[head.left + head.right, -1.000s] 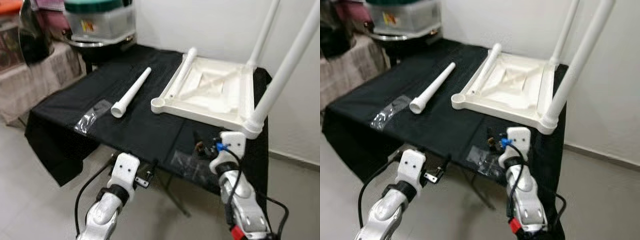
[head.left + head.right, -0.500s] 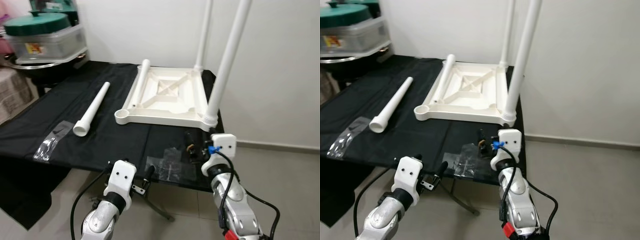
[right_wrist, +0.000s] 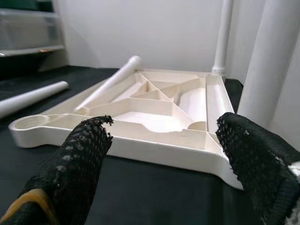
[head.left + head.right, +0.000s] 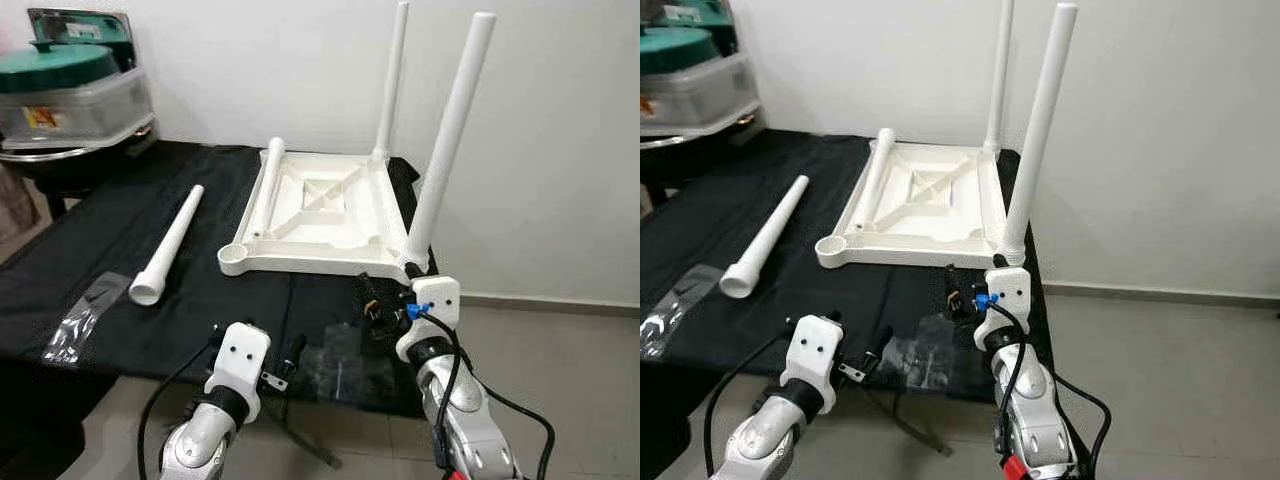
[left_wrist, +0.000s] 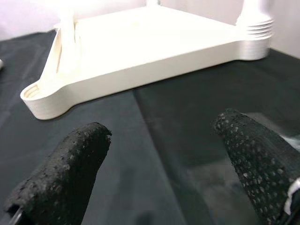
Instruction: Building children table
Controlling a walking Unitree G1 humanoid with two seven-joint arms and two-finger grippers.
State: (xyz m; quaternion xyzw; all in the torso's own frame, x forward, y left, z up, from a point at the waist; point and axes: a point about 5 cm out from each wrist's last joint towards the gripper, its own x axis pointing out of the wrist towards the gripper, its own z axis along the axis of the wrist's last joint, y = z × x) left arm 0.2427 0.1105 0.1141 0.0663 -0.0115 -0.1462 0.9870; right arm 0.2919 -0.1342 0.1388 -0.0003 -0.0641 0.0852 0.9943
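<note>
On the black-draped work surface: inverted tabletop, two legs fitted, loose leg awaiting pickup; left gripper and right gripper spread, empty.

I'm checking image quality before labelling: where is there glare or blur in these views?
Left wrist view: the white tabletop is overexposed along its far edge, and the near fingers look soft. Right wrist view: the fingers blur up close. Both eye views are reasonably sharp.

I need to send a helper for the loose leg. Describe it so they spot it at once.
On the black-clothed table, look left of the upturned white plastic tabletop. The loose white tapered plastic leg lies flat there, alone on the cloth. Unlike it, another leg rests on the tabletop and two stand upright.
</note>
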